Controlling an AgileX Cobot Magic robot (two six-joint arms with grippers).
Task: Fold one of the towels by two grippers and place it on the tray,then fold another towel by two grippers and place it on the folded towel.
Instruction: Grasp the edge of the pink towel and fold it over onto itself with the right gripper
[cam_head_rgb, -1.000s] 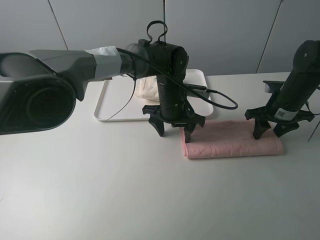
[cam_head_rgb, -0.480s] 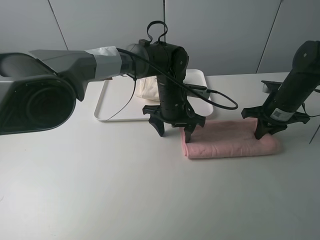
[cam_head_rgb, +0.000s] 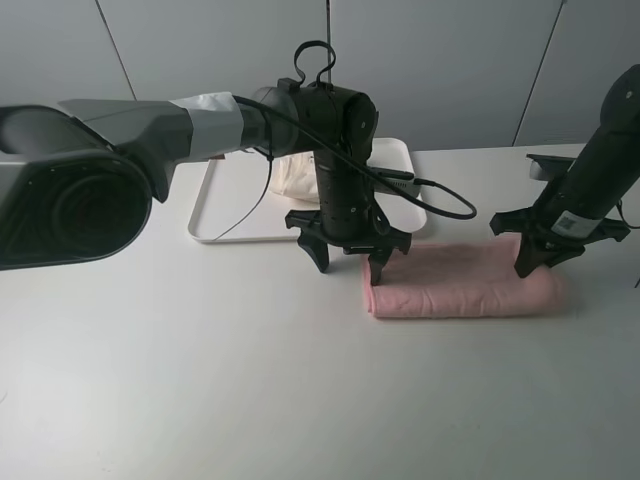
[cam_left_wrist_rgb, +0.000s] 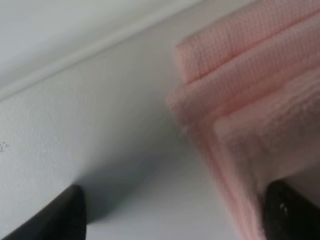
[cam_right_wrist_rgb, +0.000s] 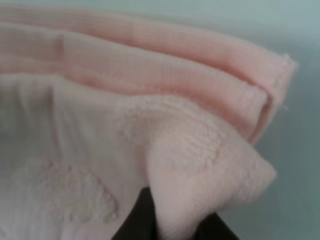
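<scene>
Pink towel (cam_head_rgb: 465, 290) lies as a folded strip on the counter (cam_head_rgb: 200, 380), just in front of the tray (cam_head_rgb: 225, 190) holding the cream towel (cam_head_rgb: 295, 178). Within the last second the right gripper (cam_head_rgb: 530, 266) jaws pressed together, pinching its right-end corner. The left gripper (cam_head_rgb: 349, 270) jaws remain spread, straddling the left end, so the next fold probably goes ahead without that grip. Terry layered, pinched corner puckered.

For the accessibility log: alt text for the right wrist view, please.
The right end effector pinches a raised corner of the folded pink terry towel between its black fingers. The towel's stacked layers lie on a pale table.
</scene>
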